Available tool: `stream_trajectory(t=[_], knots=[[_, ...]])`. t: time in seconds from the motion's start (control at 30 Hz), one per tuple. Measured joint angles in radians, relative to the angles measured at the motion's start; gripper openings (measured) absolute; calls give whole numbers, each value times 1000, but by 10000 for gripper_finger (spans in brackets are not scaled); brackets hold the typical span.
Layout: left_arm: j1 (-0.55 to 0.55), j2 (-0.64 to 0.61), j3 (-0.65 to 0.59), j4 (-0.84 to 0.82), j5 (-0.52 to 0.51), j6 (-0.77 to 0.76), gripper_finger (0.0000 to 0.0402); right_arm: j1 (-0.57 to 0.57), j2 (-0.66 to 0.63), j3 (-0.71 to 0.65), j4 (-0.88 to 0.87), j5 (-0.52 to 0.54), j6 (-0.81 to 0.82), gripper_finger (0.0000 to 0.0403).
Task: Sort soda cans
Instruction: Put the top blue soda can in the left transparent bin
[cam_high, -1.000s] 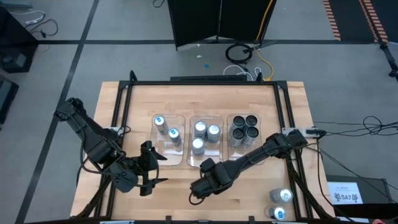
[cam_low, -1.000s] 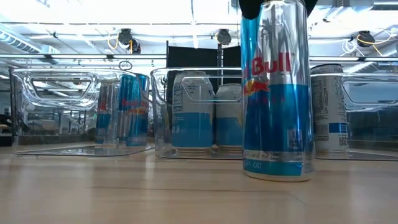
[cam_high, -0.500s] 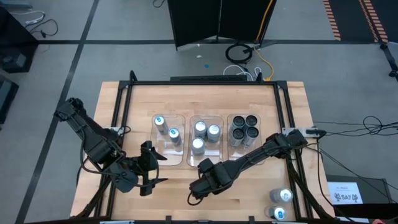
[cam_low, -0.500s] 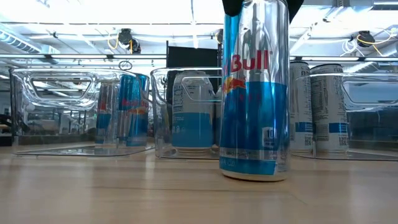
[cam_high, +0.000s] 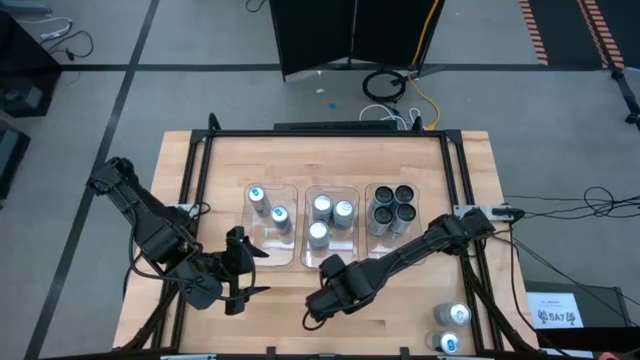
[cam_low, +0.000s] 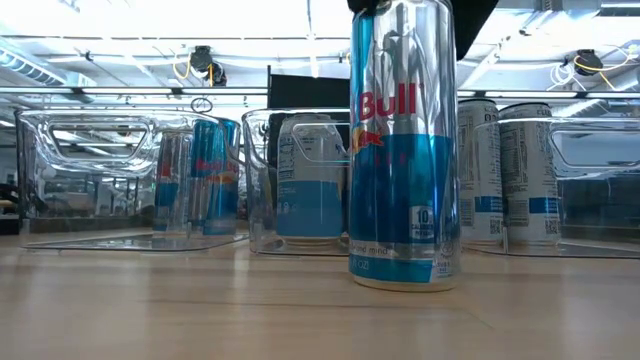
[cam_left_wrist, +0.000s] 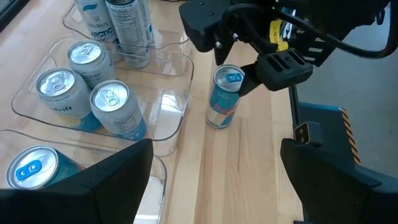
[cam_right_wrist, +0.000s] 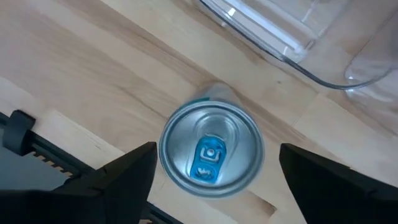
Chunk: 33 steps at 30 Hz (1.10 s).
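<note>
Can axis: the can (cam_low: 403, 150) stood upright on the table (cam_high: 330, 325), long axis vertical, blue tab (cam_right_wrist: 210, 159) facing up at my right wrist.
Can place: on bare wood near the table's front edge, in front of the middle tray (cam_high: 331, 227) and apart from it.
Can look: silver upper body, blue lower half, red lettering; bright silver top with a blue tab.
Right gripper: my right gripper (cam_high: 316, 304) hung over the can, its fingers (cam_right_wrist: 118, 177) spread to either side of the rim and clear of it, so the can stood released.
Left gripper: my left gripper (cam_high: 243, 273) waited at the front left of the table, fingers wide apart and holding nothing, facing the can.
Left tray: the left tray (cam_high: 272, 225) held two blue-tab cans (cam_high: 267, 207).
Middle tray: it held three plain silver-top cans (cam_high: 329, 219), just behind the can in the low view.
Right tray: the right tray (cam_high: 394, 214) held four dark-top cans (cam_high: 393, 209).
Spare cans: two more cans, only the front one with a blue tab, stood at the front right corner, well apart from the trays.
In the way: my right arm (cam_high: 420, 245) stretched across the front of the right tray; nothing stood between the can and the left tray's front.
</note>
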Motion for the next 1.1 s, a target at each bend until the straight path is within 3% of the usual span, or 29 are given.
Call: stream_trajectory(t=[0.13,0.33,0.5,0.63,0.8,1.1], knots=[[5,0,0,1,0,0,361,16,-30,0,-4,25,1,336],[40,0,0,51,0,0,361,98,-94,1,6,291,48,336],[97,26,0,148,4,6,361,175,-114,1,-42,411,108,336],[166,80,0,231,67,30,361,240,-120,-12,-102,416,193,336],[241,211,22,328,274,92,361,302,-126,-16,-105,410,188,336],[265,525,295,253,426,332,361,393,-131,-49,-106,380,68,336]])
